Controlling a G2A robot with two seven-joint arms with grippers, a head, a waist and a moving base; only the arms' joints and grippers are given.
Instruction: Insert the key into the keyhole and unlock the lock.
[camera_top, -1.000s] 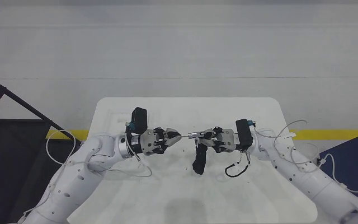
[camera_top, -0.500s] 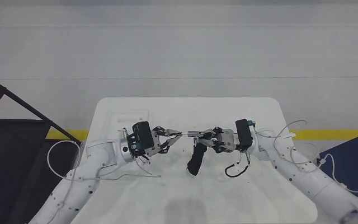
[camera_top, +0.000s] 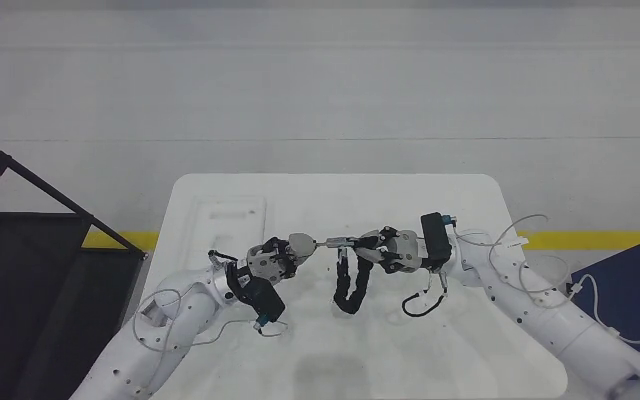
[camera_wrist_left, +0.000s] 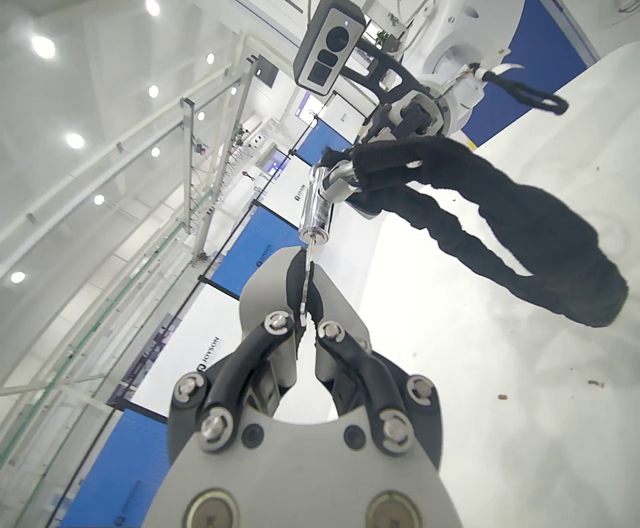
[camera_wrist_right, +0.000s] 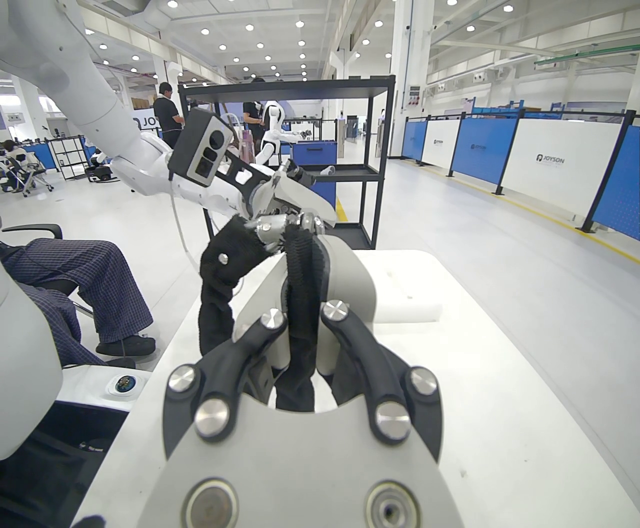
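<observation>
Wrist newly rolled over, left jaws pinching key (camera_wrist_left: 305, 287), tip in keyhole (camera_wrist_left: 313, 236); right jaws pinching lock (camera_wrist_left: 320, 202).

A short dark word with a small logo is printed on the white partition panels (camera_wrist_right: 550, 159) in the hall behind.

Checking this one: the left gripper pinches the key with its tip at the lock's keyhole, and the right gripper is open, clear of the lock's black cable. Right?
Not quite. The right gripper is shut on the black cable, as the right wrist view shows. The rest stands: the left gripper pinches the key, its tip at the keyhole of the lock.
</observation>
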